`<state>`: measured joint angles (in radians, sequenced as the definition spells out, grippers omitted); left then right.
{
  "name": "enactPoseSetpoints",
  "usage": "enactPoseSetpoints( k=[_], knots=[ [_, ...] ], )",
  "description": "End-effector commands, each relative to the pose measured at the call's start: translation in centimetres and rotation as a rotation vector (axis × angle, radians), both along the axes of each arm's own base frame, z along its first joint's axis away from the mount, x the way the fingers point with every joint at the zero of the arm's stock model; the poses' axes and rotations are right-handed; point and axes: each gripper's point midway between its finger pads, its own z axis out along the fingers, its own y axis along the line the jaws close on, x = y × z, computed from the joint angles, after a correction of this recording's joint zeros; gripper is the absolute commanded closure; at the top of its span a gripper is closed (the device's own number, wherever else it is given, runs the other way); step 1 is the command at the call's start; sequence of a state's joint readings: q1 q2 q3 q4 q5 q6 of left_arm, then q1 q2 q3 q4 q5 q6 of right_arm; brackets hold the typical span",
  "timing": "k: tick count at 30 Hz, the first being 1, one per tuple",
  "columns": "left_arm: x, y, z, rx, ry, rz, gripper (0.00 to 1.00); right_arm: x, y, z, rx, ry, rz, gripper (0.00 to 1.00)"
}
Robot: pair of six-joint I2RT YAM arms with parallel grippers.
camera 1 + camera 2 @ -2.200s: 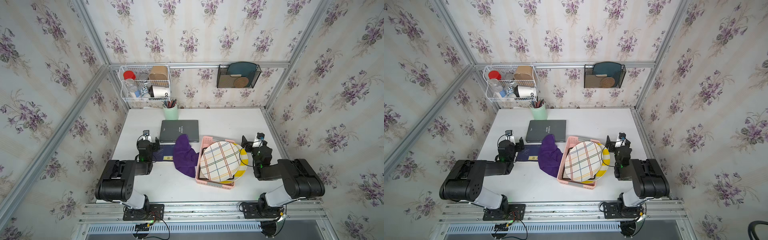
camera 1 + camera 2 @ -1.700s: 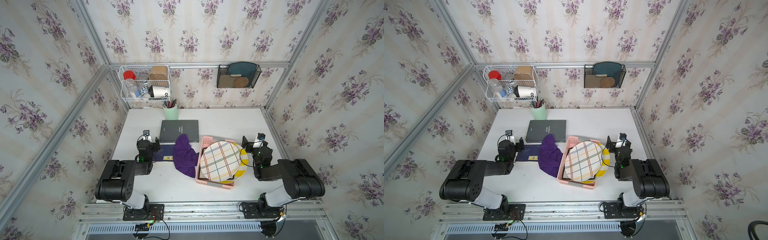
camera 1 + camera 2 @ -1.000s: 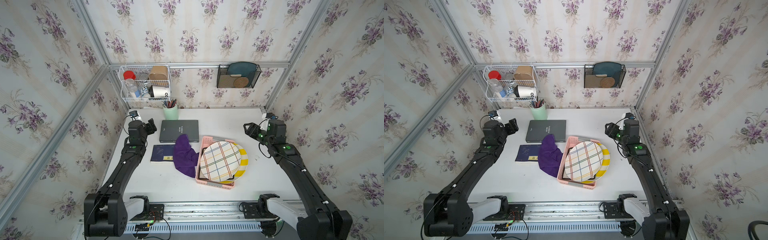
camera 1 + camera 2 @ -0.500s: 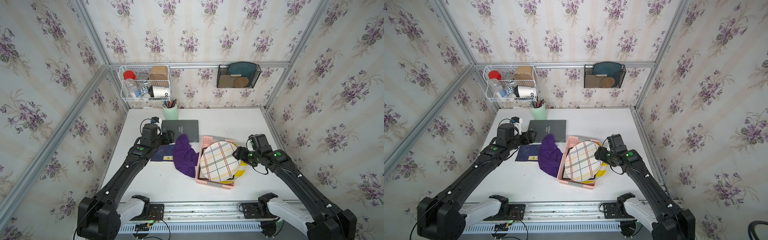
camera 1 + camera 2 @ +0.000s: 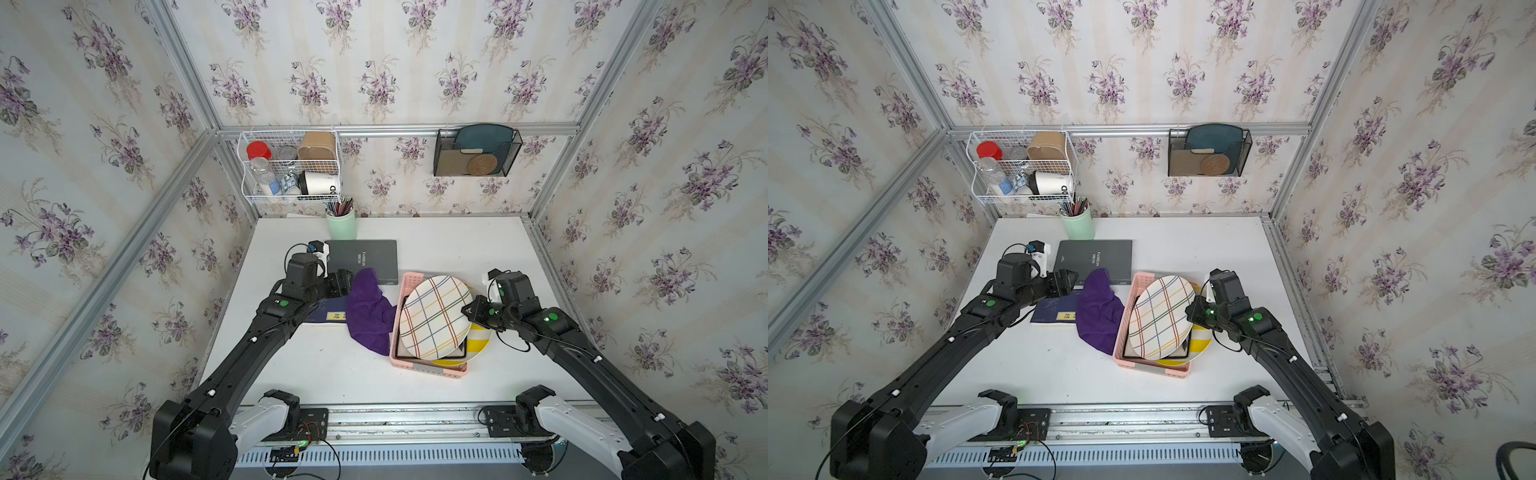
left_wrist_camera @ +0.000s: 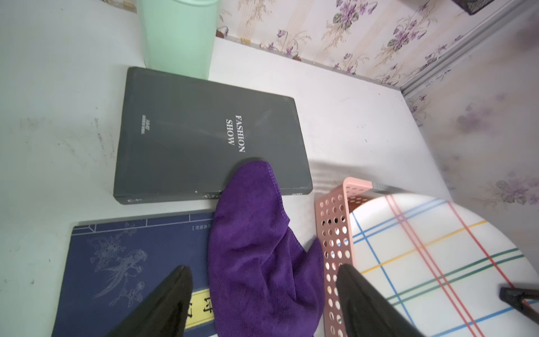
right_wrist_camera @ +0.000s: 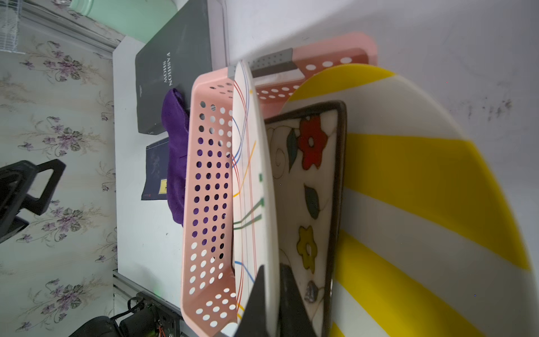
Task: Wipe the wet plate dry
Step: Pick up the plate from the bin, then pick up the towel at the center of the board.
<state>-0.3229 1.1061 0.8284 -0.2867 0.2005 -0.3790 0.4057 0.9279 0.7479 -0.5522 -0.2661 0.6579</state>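
The right gripper (image 7: 272,267) pinches the rim of the plate (image 5: 436,318) leaning in the basket (image 5: 409,277) near the middle of the bench, the left gripper (image 6: 262,270) spread over the cloth (image 6: 253,233); a thin hold on wet glaze may slip when lifted.

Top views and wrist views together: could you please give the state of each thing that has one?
Pink perforated plastic basket: upright, not held.
Round plaid plate: tilted inside it, rim clamped.
Right end effector: shut on that plate's rim.
Crumpled purple cloth: lying loose, ungrasped.
Left end effector: open, empty, aimed at that cloth.
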Motion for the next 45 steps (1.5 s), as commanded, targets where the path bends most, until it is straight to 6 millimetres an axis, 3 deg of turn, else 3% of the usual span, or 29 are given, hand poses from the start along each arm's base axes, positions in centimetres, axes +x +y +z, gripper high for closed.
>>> enactPoseSetpoints(
  k=[1,6,10,12,14,17,20,24,31,33,35,36,37,39,40,45],
  knots=[
    [-2.5,-0.5,-1.5,0.034,0.102,-0.014,0.19,1.7,1.1,6.4,0.12,-0.236,0.012,1.0],
    [-5.7,-0.2,-4.9,0.206,0.234,0.02,0.21,2.4,-0.9,15.2,0.204,-0.568,-0.107,1.0],
    [-6.2,0.2,-7.5,0.363,0.29,0.001,0.25,2.5,-2.2,18.2,0.234,-0.695,-0.174,1.0],
    [-5.8,-0.7,-8.3,0.413,0.305,-0.072,0.34,2.6,-2.1,18.6,0.242,-0.709,-0.17,1.0],
    [-5.5,-3.0,-9.2,0.451,0.323,-0.194,0.39,3.0,-1.7,18.2,0.236,-0.694,-0.154,1.0],
    [-5.3,-5.4,-11.6,0.504,0.374,-0.288,0.42,3.5,-1.0,17.5,0.233,-0.66,-0.135,1.0],
    [-5.4,-6.6,-13.9,0.558,0.421,-0.34,0.42,3.5,-0.8,17.4,0.235,-0.645,-0.123,1.0],
    [-6.0,-7.5,-16.5,0.569,0.509,-0.392,0.35,3.2,-1.1,17.1,0.235,-0.635,-0.138,1.0],
    [-7.5,-9.6,-19.9,0.533,0.564,-0.508,0.11,2.8,-1.3,16.4,0.229,-0.61,-0.143,1.0],
    [-7.8,-9.1,-21.2,0.585,0.59,-0.5,0.11,2.8,-1.3,16.2,0.23,-0.605,-0.146,1.0],
    [-7.6,-8.1,-22.1,0.654,0.609,-0.459,0.18,3.0,-1.3,16.3,0.232,-0.606,-0.151,1.0],
    [-7.6,-7.6,-22.2,0.677,0.615,-0.442,0.28,3.0,-1.3,16.3,0.233,-0.608,-0.152,1.0],
    [-7.4,-7.4,-22.0,0.687,0.606,-0.427,0.44,3.0,-1.4,16.3,0.232,-0.608,-0.156,1.0],
    [-6.8,-7.3,-20.3,0.67,0.554,-0.393,0.86,3.2,-1.6,16.3,0.229,-0.612,-0.168,1.0],
    [-6.4,-7.5,-18.8,0.646,0.511,-0.375,1.0,3.2,-1.6,16.2,0.229,-0.61,-0.173,1.0],
    [-3.6,-7.7,-7.2,0.526,0.221,-0.267,1.0,3.4,-1.7,16.3,0.243,-0.614,-0.189,1.0]
  ],
)
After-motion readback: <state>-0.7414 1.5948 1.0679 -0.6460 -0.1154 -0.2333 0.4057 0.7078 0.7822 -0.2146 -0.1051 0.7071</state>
